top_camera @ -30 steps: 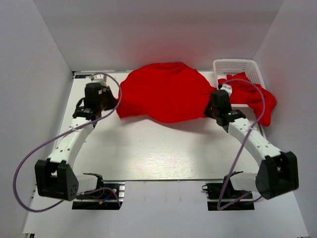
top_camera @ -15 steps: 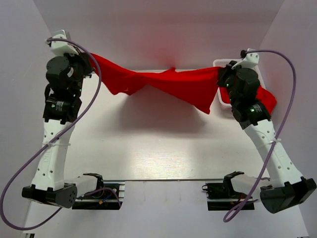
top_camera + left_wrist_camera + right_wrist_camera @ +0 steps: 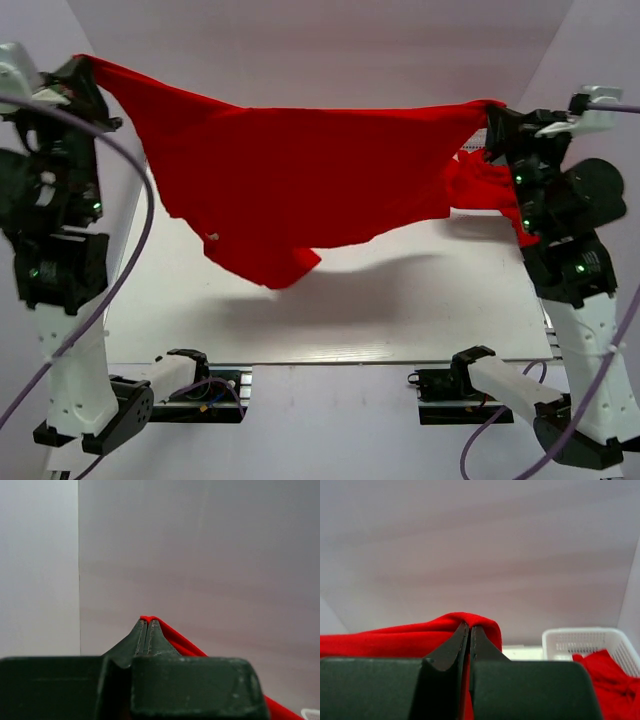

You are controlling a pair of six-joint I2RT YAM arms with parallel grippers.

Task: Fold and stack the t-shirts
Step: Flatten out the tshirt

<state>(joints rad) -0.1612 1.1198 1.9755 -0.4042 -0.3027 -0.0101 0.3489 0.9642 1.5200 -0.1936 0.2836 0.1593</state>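
Note:
A red t-shirt hangs spread in the air between my two raised arms, well above the table. My left gripper is shut on its left top corner; the cloth edge shows at the closed fingertips in the left wrist view. My right gripper is shut on its right top corner, with red cloth draped over the closed fingers in the right wrist view. The shirt's lower edge sags to a point at the lower middle. More red t-shirts lie bunched at the right, behind my right arm.
A white lattice basket stands at the back right with red cloth in it. The white table lies below the hanging shirt. Grey walls close in on the left, back and right.
Both arms have risen and spread apart, lifting the shirt off the table and stretching it wide. A second ago it lay bunched at the back of the table.

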